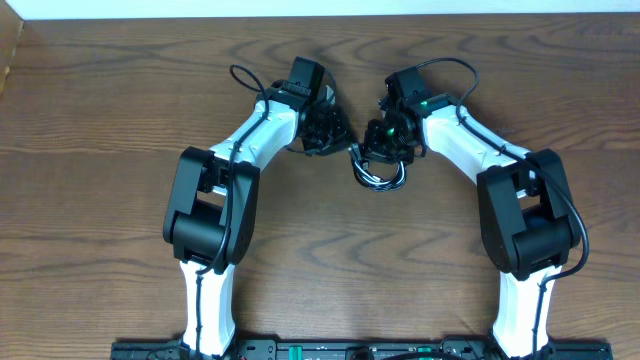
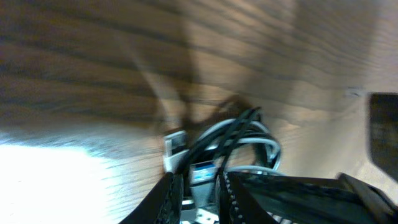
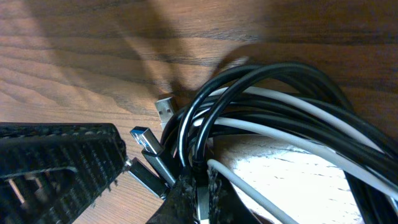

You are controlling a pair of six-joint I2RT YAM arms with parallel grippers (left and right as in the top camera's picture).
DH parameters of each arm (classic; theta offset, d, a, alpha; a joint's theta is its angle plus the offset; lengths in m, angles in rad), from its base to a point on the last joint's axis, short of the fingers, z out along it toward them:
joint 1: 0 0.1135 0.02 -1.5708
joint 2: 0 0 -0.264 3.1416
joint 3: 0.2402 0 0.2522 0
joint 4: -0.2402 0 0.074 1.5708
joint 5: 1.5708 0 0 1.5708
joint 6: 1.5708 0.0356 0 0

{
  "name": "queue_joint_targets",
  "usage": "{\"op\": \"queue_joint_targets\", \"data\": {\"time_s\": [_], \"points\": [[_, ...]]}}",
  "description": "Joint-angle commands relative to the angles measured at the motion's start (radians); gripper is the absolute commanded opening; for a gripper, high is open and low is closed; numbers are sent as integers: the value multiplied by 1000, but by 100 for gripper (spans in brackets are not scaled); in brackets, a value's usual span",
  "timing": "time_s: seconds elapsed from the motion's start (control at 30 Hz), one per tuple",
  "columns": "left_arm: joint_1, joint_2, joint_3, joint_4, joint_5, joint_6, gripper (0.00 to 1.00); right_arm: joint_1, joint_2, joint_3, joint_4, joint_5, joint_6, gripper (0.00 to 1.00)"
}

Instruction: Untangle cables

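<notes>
1. You've got the cables in one small coil mid-surface, on the wooden surface. Left arm and right arm both lean in toward the coil.
2. From overhead, the coil sits right at the right arm's head, on the side nearer the bases. The left arm's head is just beside it.
3. The white cable and black cable are looped through each other and touch along most of the coil.
4. Your left fingers are close together, with black strands and a blue-marked plug filling the gap, but they're still part open, not yet clamped on the cables. The view is blurred and you can't tell which strand would take the grip.
5. In the left wrist view, the rest of the coil arcs away past the fingertips.
6. Your right fingers are pinched together on the black cable where its strands cross. The coil spreads up and to the right of them.
7. A silver USB plug lies on the surface just left of the coil.
8. A blue-tipped plug and a dark plug sit just beside the right fingers.
</notes>
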Motion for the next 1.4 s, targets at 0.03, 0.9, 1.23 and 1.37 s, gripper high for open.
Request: {"op": "queue_joint_targets", "data": {"time_s": [0.03,0.9,1.23,1.37], "points": [[-14,12,-5,11,54,41,23,7,12,3,-9,20,-2,1],[-66,12,-40,-31,-78,-5,19,-163,-111,4,200,-372,32,1],[-66,12,-40,-31,-80,3,14,-274,-118,4,286,-346,230,1],[-66,12,-40,-24,-93,50,11,-304,-118,4,209,-130,187,1]]}}
